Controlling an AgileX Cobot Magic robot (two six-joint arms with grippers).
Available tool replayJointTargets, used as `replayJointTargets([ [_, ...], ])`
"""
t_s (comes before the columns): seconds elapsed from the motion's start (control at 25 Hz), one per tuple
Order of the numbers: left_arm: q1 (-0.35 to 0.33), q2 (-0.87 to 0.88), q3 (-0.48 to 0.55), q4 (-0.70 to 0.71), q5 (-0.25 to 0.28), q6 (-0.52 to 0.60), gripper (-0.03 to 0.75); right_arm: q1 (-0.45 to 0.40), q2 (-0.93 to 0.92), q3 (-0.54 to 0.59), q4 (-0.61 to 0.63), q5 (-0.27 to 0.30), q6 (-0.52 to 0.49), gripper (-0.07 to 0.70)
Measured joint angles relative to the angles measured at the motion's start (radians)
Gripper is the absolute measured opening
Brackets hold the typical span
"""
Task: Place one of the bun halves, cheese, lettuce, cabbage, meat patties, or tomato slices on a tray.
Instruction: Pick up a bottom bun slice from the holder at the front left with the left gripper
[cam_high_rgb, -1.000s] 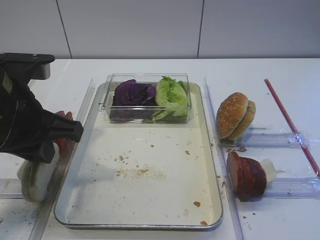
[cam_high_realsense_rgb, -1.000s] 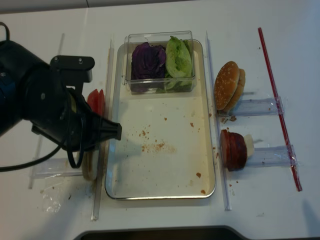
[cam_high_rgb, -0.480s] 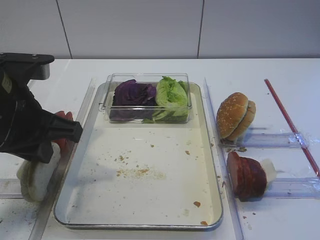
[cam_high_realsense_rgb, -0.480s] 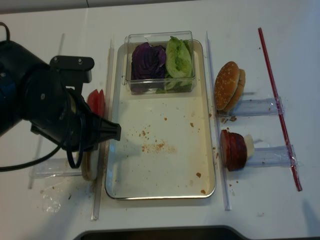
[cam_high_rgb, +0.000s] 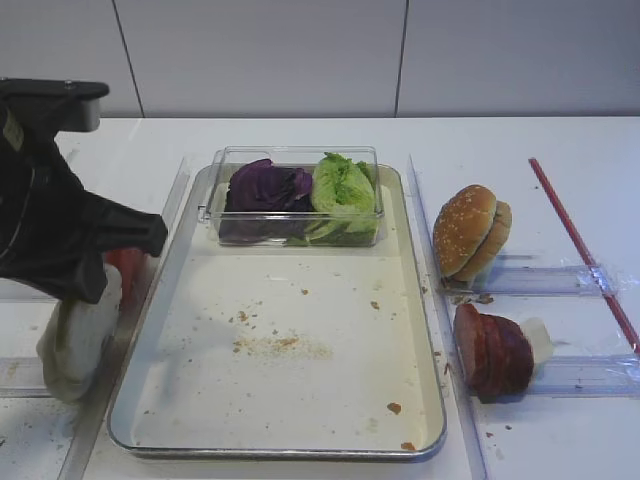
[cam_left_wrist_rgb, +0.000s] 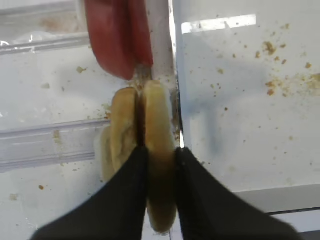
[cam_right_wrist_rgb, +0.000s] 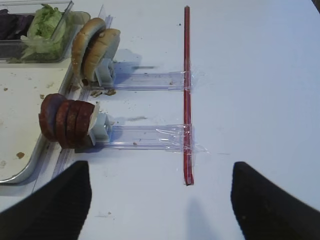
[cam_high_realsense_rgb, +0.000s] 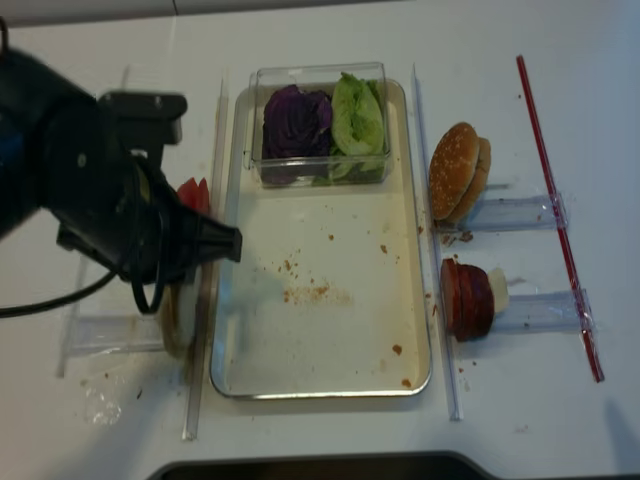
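1. The tray (cam_high_rgb: 415, 330) lies in the middle of the white table, its crumb-speckled floor bare except for a clear plastic box (cam_high_rgb: 298, 196) at the far end; the tray's left rim is partly hidden behind the left arm.
2. The left arm (cam_high_rgb: 50, 230) fills the left edge of both high views and covers most of what stands beneath it.
3. In the box, the purple cabbage (cam_high_rgb: 264, 188) sits left and the green lettuce (cam_high_rgb: 343, 192) right, touching.
4. The left gripper (cam_left_wrist_rgb: 159, 175) is clamped on one of the bun halves (cam_left_wrist_rgb: 156, 125), held on edge just left of the tray; a second half (cam_left_wrist_rgb: 121, 132) presses against it. From above only a pale sliver of bun (cam_high_rgb: 75, 340) shows.
5. Tomato slices (cam_left_wrist_rgb: 116, 37) stand just beyond the buns, cut off by the top of the wrist view and nearly hidden in the high view.
6. Right of the tray stand a sesame bun (cam_high_rgb: 470, 230), far, and meat patties (cam_high_rgb: 494, 352), near, in clear racks.
7. The right gripper (cam_right_wrist_rgb: 160, 200) shows only two dark blurred fingertips, well apart, holding nothing.
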Motion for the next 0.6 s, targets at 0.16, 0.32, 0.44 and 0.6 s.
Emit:
replayJointTargets([
  [0.16, 0.000, 0.000, -0.047, 0.002, 0.034, 0.000, 0.108, 0.000, 0.000, 0.000, 0.000, 0.000, 0.000, 0.573],
  [0.32, 0.000, 0.000, -0.070, 0.004, 0.064, 0.000, 0.108, 0.000, 0.000, 0.000, 0.000, 0.000, 0.000, 0.573],
  [0.44, 0.000, 0.000, -0.080, 0.004, 0.069, 0.000, 0.108, 0.000, 0.000, 0.000, -0.001, 0.000, 0.000, 0.573],
  [0.6, 0.000, 0.000, -0.082, -0.055, 0.027, 0.004, 0.108, 0.000, 0.000, 0.000, -0.001, 0.000, 0.000, 0.573],
])
